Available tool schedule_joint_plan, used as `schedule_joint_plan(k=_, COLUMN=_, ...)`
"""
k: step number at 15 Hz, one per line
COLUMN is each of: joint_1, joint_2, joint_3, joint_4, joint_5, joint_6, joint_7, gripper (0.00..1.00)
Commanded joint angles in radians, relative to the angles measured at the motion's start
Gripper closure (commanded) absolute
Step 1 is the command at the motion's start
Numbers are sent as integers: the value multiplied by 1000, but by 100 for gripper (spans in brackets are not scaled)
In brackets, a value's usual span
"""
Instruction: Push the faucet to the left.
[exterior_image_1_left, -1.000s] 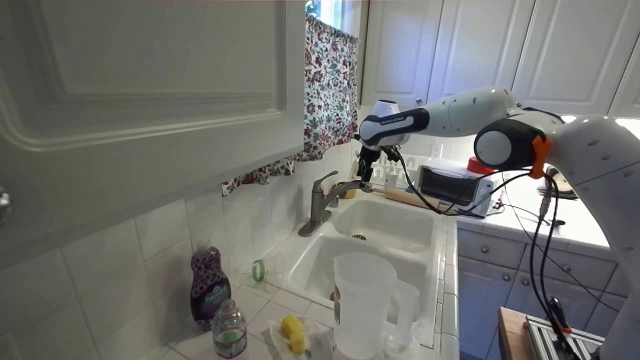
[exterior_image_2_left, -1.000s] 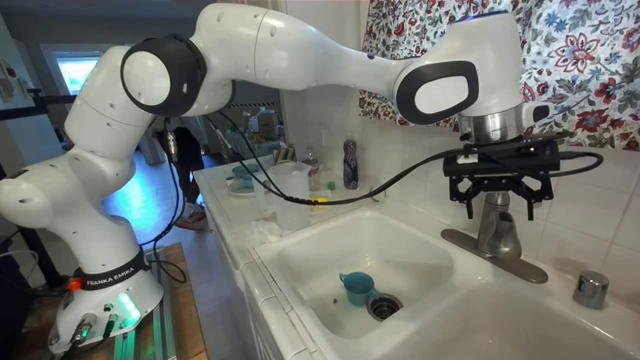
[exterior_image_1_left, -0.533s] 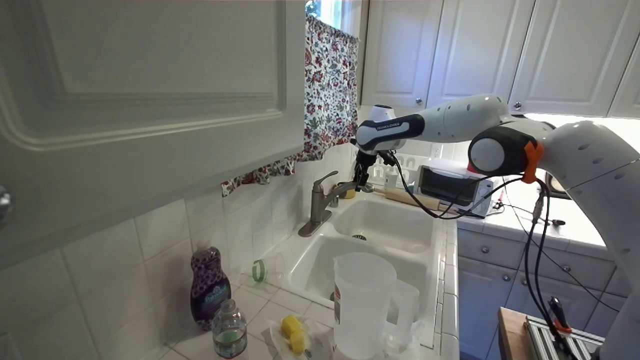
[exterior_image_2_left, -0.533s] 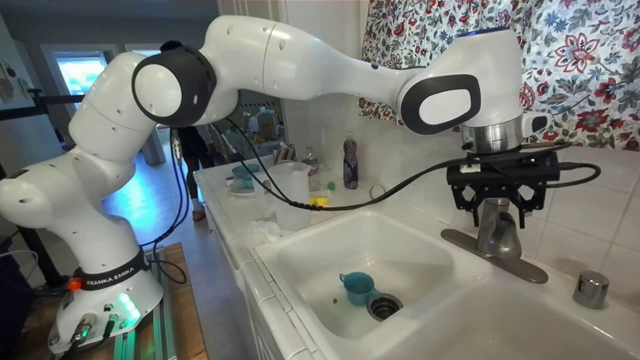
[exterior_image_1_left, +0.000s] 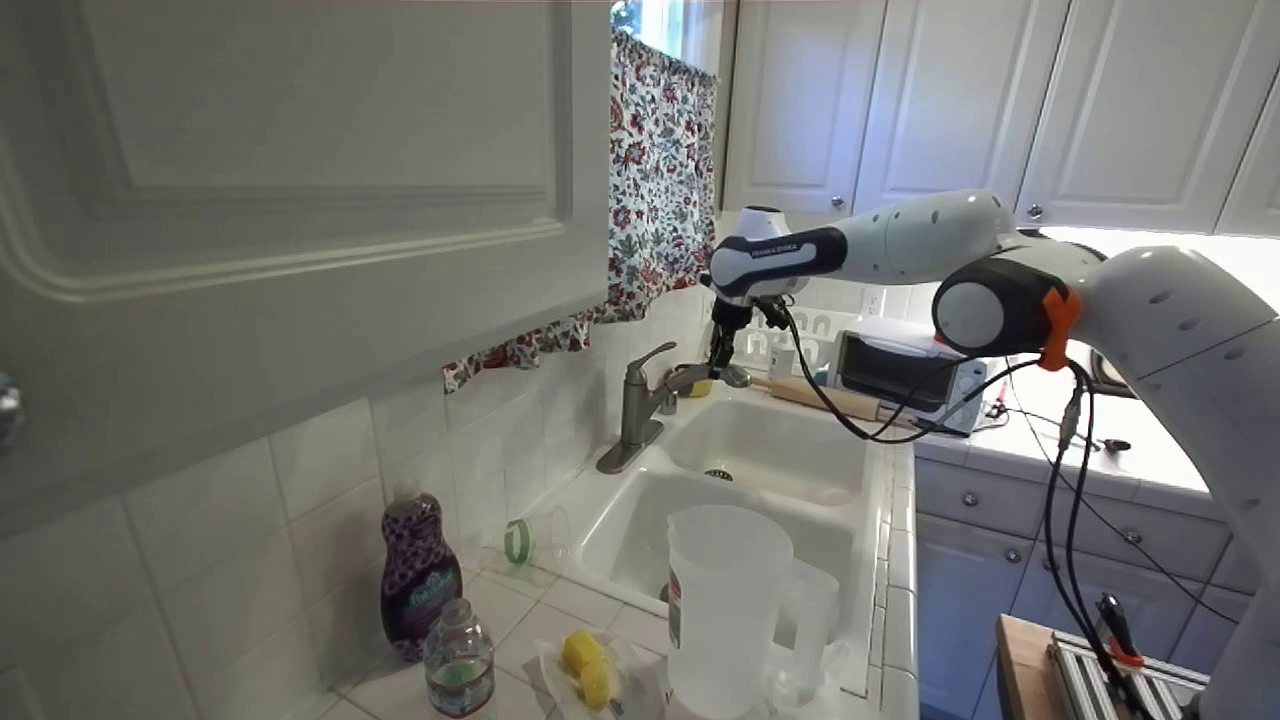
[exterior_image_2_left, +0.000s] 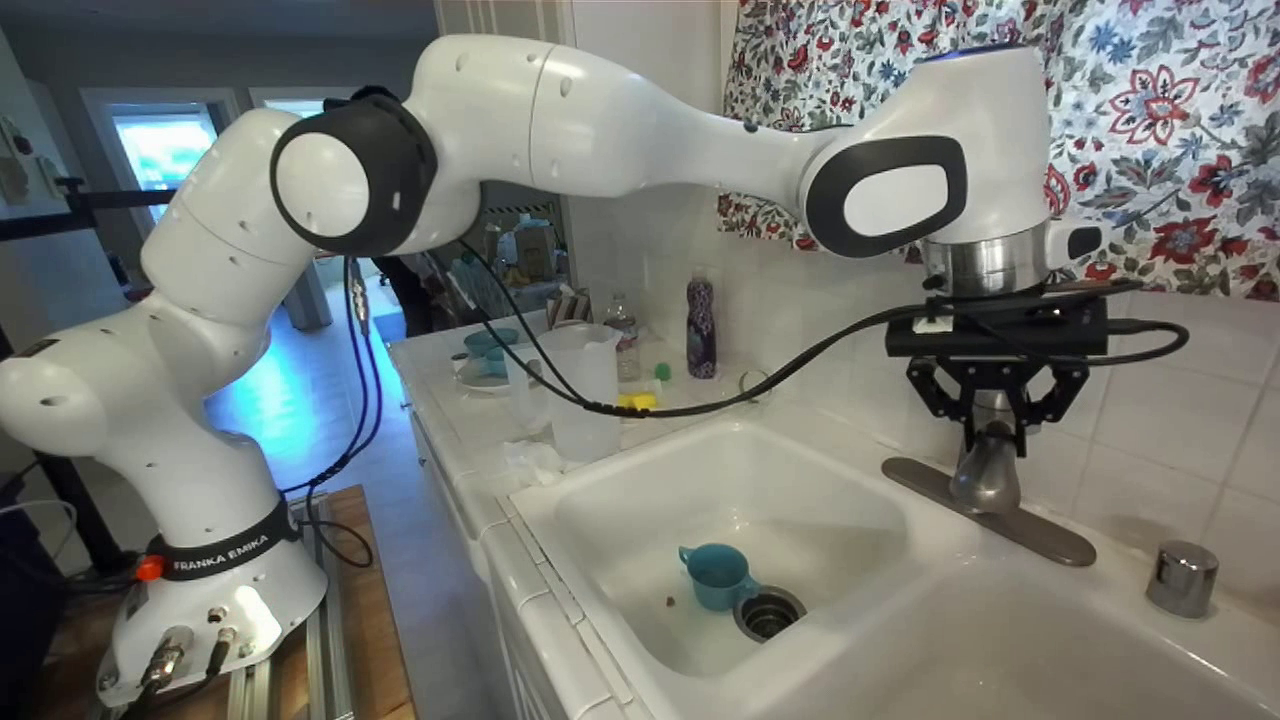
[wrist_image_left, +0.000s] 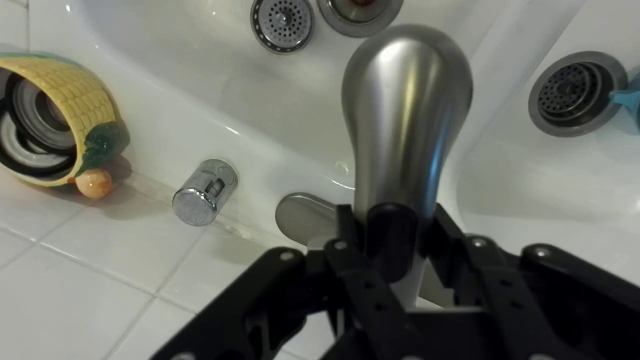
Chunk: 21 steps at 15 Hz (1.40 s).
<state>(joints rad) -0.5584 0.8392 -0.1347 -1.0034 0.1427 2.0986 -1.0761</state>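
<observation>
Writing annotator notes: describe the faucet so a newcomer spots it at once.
Find the white double sink. Along its wall side, near the middle, the grey faucet stands on a long flat plate, the gripper straddling its spout. Unlike the short shiny cylinder nearby, it has that spout and a lever on top.

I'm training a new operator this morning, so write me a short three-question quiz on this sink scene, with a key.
1. Multiple choice: which part of the faucet is the pincer closed around? (A) base plate, (B) lever handle, (C) spout.
2. True or false: the purple bottle stands on the counter.
3. Fill in: the blue cup is inside the ____.

Key: 1. C; 2. True; 3. sink.
</observation>
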Motion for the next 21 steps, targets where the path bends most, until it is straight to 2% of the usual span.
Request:
schedule_joint_plan(k=1, joint_1=37, joint_2=-31, joint_3=-54, joint_4=-15, joint_5=-28, joint_6=-73, joint_7=154, gripper=87)
schedule_joint_plan(k=5, joint_1=90, joint_2=-68, joint_3=-93, joint_4=-59, joint_5=-21, joint_6=-119, joint_7=334, gripper=87)
schedule_joint_plan(k=14, joint_1=223, joint_2=-172, joint_3=-162, joint_4=-231, joint_5=-44, joint_6=-126, joint_7=525, gripper=87)
schedule_joint_plan(k=21, joint_1=363, joint_2=-309, joint_3=-201, joint_4=-460, joint_5=-77, joint_6=-27, joint_7=694, gripper=87)
